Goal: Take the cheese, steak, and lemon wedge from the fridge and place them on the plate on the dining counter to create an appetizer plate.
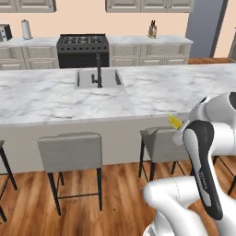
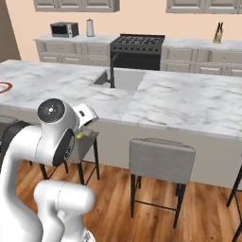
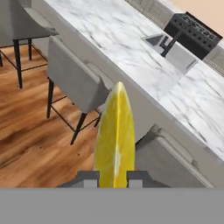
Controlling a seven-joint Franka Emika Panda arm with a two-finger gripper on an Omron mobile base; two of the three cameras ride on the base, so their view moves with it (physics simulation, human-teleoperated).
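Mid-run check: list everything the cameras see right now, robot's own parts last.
lemon wedge: one, bright yellow, clamped upright in the jaws
dining counter: one, white marble with grey veins, straight ahead
plate: one, red-brown rim, at the counter's far left in the right base view, mostly cut off
sink: one, grey, set in the counter, with a black faucet
stools: several, grey seats on black legs, along the counter's near side
stove: one, black, at the back wall
gripper: one, shut on the lemon wedge
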